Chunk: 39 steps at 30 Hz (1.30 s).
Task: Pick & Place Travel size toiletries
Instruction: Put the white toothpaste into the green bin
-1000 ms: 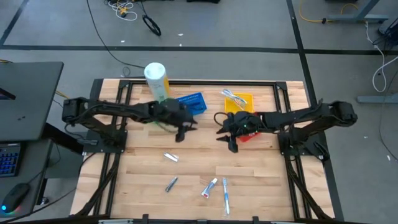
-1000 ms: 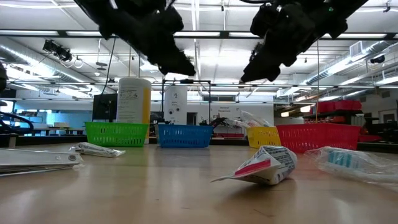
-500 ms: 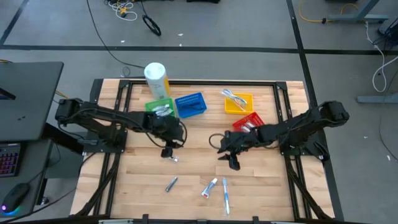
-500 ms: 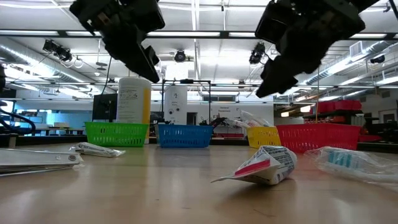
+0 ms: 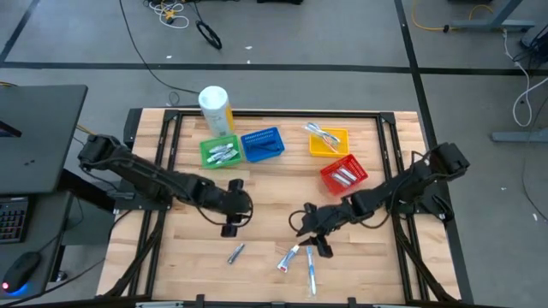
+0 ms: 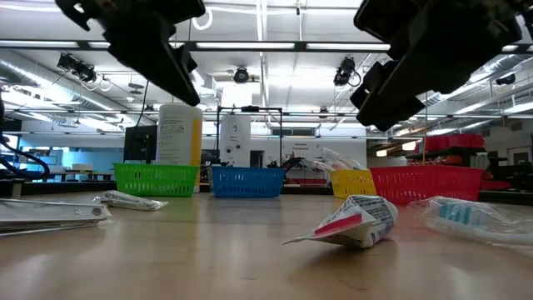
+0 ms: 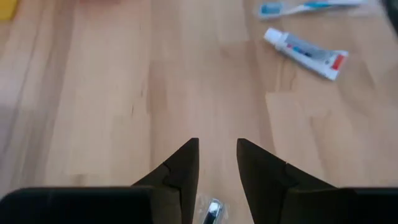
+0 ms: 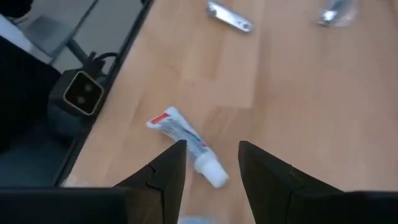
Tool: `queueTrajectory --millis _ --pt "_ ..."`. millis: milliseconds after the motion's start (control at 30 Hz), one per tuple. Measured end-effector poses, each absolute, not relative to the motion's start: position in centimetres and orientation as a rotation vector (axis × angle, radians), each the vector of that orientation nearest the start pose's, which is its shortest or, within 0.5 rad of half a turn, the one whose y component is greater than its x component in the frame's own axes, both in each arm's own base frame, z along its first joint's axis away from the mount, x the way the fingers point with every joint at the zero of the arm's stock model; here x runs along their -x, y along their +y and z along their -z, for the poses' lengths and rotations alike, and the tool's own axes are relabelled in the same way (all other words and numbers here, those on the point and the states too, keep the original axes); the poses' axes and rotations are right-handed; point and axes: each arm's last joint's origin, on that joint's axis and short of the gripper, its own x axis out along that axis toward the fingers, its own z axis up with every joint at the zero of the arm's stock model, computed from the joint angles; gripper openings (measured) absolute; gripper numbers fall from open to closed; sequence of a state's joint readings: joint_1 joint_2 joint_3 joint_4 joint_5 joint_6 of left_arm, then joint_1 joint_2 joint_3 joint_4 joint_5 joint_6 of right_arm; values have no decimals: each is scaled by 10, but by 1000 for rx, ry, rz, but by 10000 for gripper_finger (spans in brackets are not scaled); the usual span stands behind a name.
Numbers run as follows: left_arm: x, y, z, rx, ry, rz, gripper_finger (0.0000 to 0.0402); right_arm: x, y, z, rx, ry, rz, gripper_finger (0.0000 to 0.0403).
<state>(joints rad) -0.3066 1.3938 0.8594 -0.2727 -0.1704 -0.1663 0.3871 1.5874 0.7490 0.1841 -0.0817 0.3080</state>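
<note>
nearest the front edge of the wooden surface point(image 5: 360, 248) lie a wrapped toothbrush point(image 5: 311, 267), a red-and-white tube point(image 5: 288, 257) and a silver tube point(image 5: 235, 252). just behind them the right hand point(image 5: 313, 240) hovers over the red-and-white tube, fingers apart and empty. level with it, the left hand point(image 5: 229, 224) hangs over a small silver packet, fingers apart. farther back stand the red basket point(image 5: 343, 176), green basket point(image 5: 219, 151), blue basket point(image 5: 262, 144) and yellow basket point(image 5: 328, 139), all but the blue one holding toiletries.
</note>
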Motion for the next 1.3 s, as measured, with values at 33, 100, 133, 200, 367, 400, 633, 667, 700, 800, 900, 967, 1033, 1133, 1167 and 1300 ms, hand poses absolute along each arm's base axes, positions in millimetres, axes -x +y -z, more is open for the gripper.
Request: queueTrajectory --millis 33,100,133,200,367,400,633,667,700,800,900,967,1033,1133,1167,1300 --pt "-268 -84 -220 -41 789 44 115 -286 123 -164 -188 707 -359 156" --pt "-265 -93 -221 -57 766 -4 115 -288 130 -157 -182 703 -378 156" --pt "-264 -97 -221 -62 755 -29 115 -288 134 -153 -177 709 -386 156" --pt "-260 -106 -222 -76 737 -66 115 -289 139 -143 -167 721 -390 156" --pt "-252 -122 -222 -95 697 -104 115 -293 150 -121 -103 697 -340 156" --pt "-251 -124 -223 -95 692 -110 115 -294 151 -118 -92 693 -345 156" --pt "-247 -129 -223 -84 682 -118 115 -295 154 -105 -88 714 -343 156" --pt "-247 -129 -223 -83 682 -119 115 -295 154 -105 -93 710 -340 156" --pt "-247 -129 -223 -83 681 -119 115 -296 153 -106 -95 706 -336 156" --pt "-248 -129 -223 -84 679 -123 115 -296 152 -106 -96 710 -336 156" --pt "-248 -129 -223 -93 676 -131 115 -296 153 -106 -125 711 -349 158" --pt "-248 -129 -223 -98 673 -139 115 -296 153 -107 -151 711 -364 162" --pt "-248 -129 -223 -98 672 -140 115 -296 154 -107 -156 716 -376 168" --pt "-248 -129 -223 -94 672 -142 115 -295 156 -107 -113 709 -397 173" --pt "-248 -129 -223 -88 671 -144 115 -295 156 -107 -99 708 -403 173" --pt "-248 -129 -223 -75 670 -148 115 -294 156 -105 -85 721 -408 174"
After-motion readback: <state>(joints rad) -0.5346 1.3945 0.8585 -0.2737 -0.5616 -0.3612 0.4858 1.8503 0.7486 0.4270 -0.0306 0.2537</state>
